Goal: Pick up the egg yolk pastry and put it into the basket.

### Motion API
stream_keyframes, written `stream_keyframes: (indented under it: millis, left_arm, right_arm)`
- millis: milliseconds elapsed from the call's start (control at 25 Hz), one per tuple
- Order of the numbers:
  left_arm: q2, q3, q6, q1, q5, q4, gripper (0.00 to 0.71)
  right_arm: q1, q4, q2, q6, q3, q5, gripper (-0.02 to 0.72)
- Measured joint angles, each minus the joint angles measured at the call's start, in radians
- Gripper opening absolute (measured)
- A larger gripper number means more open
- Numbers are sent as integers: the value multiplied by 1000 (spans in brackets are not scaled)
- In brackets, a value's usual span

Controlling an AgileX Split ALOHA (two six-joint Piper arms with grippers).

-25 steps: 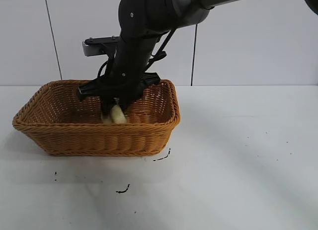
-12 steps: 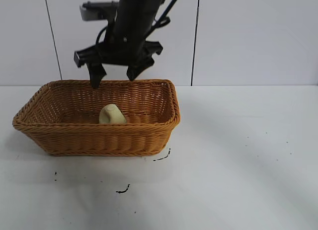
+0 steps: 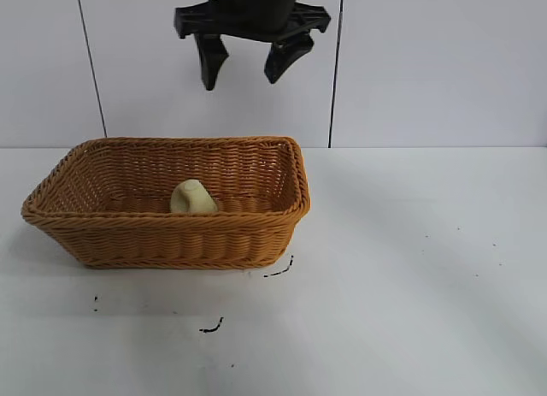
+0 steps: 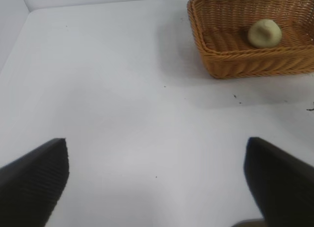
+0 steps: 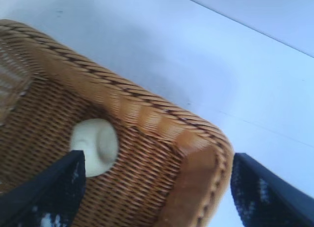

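One egg yolk pastry point(image 3: 193, 198) lies in the basket point(image 3: 171, 242), right gripper point(image 3: 249, 67) spread empty above

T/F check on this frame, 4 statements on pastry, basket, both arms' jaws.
1. The small pale cream-yellow dome-shaped egg yolk pastry lies inside the large orange-brown woven wicker basket. True.
2. The right gripper grips the pastry. False: its jaws are open and empty, well above the basket.
3. The left gripper has open jaws over bare white table, apart from the basket. True.
4. The basket is tipped on its side. False: it sits upright on the table.
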Motion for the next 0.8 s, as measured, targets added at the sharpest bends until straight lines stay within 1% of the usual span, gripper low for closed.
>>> stream_keyframes:
  millis: [160, 320, 360, 440, 480, 560, 800]
  left_arm:
    - [0, 0, 0, 0, 0, 0, 697]
    - [0, 0, 0, 0, 0, 0, 697]
    - [0, 0, 0, 0, 0, 0, 697]
    - [0, 0, 0, 0, 0, 0, 697]
    - [0, 0, 0, 0, 0, 0, 697]
    - [0, 0, 0, 0, 0, 0, 697]
    - [0, 0, 0, 0, 0, 0, 697]
  right_arm:
    - [-125, -5, 0, 0, -1, 39, 584]
    - [-217, -5, 0, 0, -2, 69, 584]
    - [-233, 2, 0, -7, -2, 78, 584]
    - [-266, 46, 0, -34, -2, 111, 584]
    - [-277, 72, 0, -48, -2, 121, 584]
    - [-288, 102, 0, -66, -2, 136, 584]
    - [-290, 116, -2, -66, -2, 140, 584]
